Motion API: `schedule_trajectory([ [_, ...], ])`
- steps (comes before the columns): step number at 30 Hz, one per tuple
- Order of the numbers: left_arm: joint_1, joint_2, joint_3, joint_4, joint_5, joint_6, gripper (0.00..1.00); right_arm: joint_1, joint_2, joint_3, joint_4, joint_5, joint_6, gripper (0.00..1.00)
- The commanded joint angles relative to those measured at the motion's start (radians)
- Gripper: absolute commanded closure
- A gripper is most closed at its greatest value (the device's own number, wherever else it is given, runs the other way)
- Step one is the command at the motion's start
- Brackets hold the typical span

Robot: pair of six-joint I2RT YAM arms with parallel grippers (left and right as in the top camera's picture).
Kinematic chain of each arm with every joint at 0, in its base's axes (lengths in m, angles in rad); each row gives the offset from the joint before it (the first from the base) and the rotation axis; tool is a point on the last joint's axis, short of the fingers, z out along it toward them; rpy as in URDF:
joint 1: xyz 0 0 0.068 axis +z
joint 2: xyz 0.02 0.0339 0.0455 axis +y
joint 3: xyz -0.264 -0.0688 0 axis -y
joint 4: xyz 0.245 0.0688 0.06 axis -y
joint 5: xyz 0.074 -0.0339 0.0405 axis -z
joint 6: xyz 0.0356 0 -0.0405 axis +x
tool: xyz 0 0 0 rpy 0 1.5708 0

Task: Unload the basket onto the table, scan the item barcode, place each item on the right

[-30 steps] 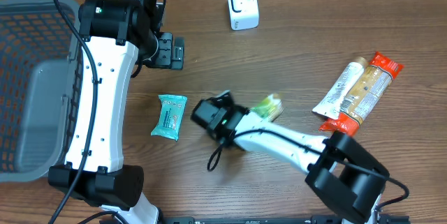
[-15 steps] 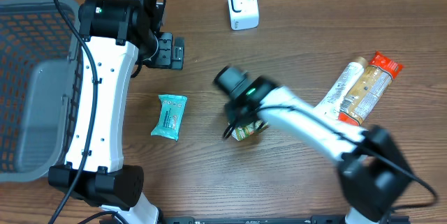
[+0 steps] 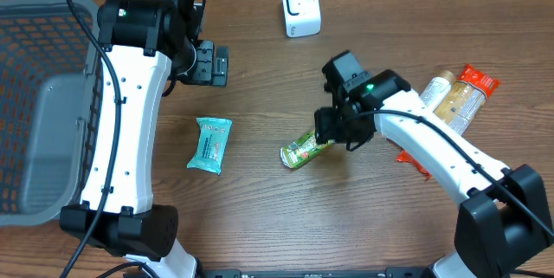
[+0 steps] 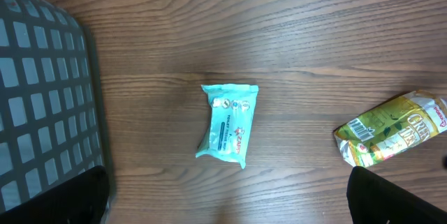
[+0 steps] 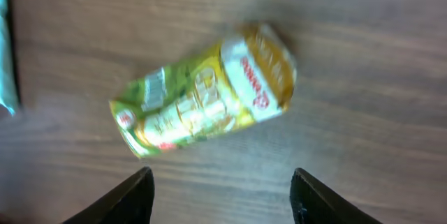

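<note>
With the right pincer [image 5: 222, 180] released over the green snack packet [image 5: 202, 98], clasp its middle, leaving the barcode [image 4: 357, 128] uncovered.

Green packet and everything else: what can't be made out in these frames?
- Green packet: print blurred in the right wrist view; right end cut by the frame edge in the left wrist view, covered by the right gripper in the overhead.
- Red packet: overhead, partly under the right arm.
- Basket: cut by the left edge, overhead and left wrist.
- Scanner: overhead only, too small for detail.
</note>
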Motion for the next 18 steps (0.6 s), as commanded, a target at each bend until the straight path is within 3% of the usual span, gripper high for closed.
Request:
schedule_trajectory([
  [1, 0.005, 0.008, 0.001, 0.002, 0.002, 0.015, 0.0, 0.006, 0.001, -0.056, 0.049, -0.031, 0.053, 0.37],
  [6, 0.005, 0.008, 0.001, 0.002, 0.002, 0.015, 0.0, 0.01, 0.013, -0.13, 0.182, -0.048, 0.251, 0.36],
  [11, 0.005, 0.008, 0.001, 0.002, 0.001, 0.015, 0.0, 0.042, 0.032, -0.18, 0.297, -0.06, 0.45, 0.24],
  [16, 0.005, 0.008, 0.001, 0.002, 0.002, 0.015, 0.0, 0.079, 0.036, -0.262, 0.386, -0.037, 0.608, 0.27],
  [18, 0.005, 0.008, 0.001, 0.002, 0.002, 0.015, 0.0, 0.083, 0.036, -0.298, 0.424, -0.038, 0.602, 0.3],
])
